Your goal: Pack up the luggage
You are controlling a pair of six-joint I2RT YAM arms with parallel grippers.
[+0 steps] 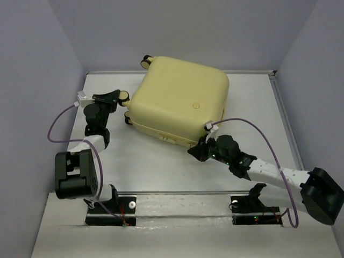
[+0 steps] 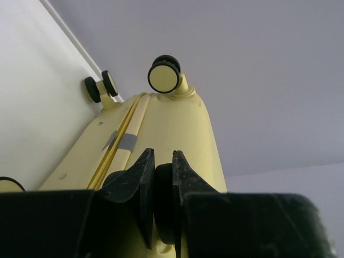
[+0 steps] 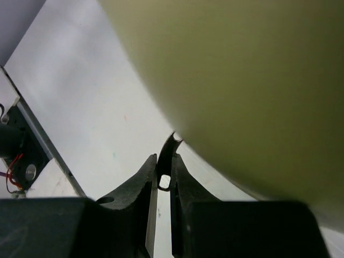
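Luggage gripped between left end effector, right end effector.

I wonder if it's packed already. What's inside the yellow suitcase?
Can't tell: the luggage lies closed on the table, so only its yellow shell shows. Whatever is inside is covered. The right gripper pinches its zipper pull; the left gripper clamps a wheel.
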